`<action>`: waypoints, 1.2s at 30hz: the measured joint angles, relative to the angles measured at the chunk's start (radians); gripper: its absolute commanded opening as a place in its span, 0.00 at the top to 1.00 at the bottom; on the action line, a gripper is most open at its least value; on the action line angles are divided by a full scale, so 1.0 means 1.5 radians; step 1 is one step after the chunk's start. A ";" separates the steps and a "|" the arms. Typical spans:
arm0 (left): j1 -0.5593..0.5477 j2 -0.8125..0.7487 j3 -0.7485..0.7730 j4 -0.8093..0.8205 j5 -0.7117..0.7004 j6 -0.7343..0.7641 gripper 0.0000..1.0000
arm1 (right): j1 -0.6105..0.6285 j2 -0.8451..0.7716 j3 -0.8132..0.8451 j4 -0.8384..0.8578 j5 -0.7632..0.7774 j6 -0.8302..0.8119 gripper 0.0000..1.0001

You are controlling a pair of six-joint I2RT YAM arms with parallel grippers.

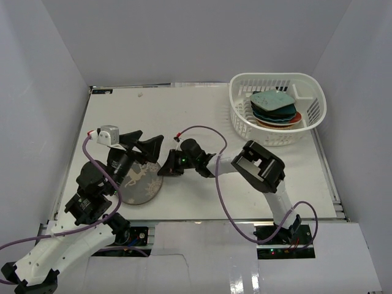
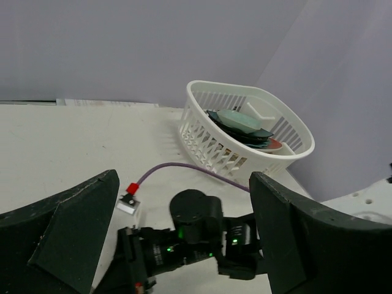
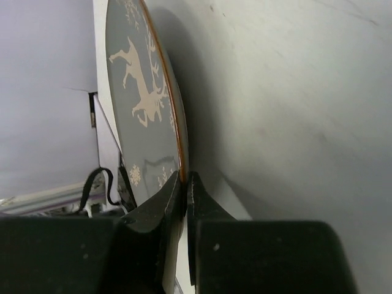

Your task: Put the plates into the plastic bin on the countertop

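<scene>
Dark grey round plate (image 1: pixel 141 182), printed with a pale reindeer and snowflakes inside a thin orange edge, sits near the counter's near-left corner on the white countertop (image 1: pixel 184 110). The right gripper (image 1: pixel 168 166) reaches across from the right and has its jaws closed on the plate's right rim. The right wrist view shows the two dark fingers (image 3: pixel 156 208) pinching the rim from either side, one on the decorated face and one beneath. Whether that edge is off the surface cannot be told.

The left gripper (image 1: pixel 144 144) hangs above the plate's far edge with its jaws spread wide, holding and touching nothing. From its own camera the right arm's wrist shows between the fingers.

In the far-right corner stands the white plastic bin (image 1: pixel 245 122), with a stack of plates (image 1: pixel 275 107) inside, a mint one on top.
</scene>
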State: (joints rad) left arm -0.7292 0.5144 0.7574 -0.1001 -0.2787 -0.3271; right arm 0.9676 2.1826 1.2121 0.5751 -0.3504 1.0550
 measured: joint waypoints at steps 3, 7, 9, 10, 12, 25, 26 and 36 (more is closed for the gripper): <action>0.001 0.002 0.000 -0.001 -0.015 0.009 0.02 | -0.017 -0.084 -0.082 -0.001 -0.001 -0.028 0.92; 0.001 0.001 -0.004 0.002 -0.036 0.021 0.02 | -0.049 -0.203 -0.150 -0.015 0.001 -0.062 0.92; 0.001 0.001 -0.005 0.002 -0.042 0.024 0.02 | -0.074 -0.272 -0.172 -0.021 -0.006 -0.072 0.92; 0.001 0.000 -0.006 0.002 -0.045 0.025 0.02 | -0.089 -0.305 -0.177 -0.028 -0.010 -0.079 0.92; 0.001 -0.001 -0.007 0.002 -0.046 0.026 0.02 | -0.127 -0.372 -0.178 -0.039 -0.015 -0.093 0.92; 0.001 -0.001 -0.007 0.002 -0.033 0.025 0.02 | -0.633 -0.559 -0.176 -0.100 -0.017 -0.097 0.92; 0.001 0.001 -0.007 0.002 -0.031 0.025 0.02 | -0.664 -0.551 -0.176 -0.111 -0.017 -0.094 0.92; 0.001 0.013 -0.007 0.002 -0.013 0.020 0.02 | -0.816 -0.423 -0.125 -0.203 -0.011 -0.075 0.92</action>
State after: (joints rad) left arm -0.7277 0.5346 0.7467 -0.0967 -0.2981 -0.2974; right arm -0.2558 1.5475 1.0245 0.2707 -0.3664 0.9421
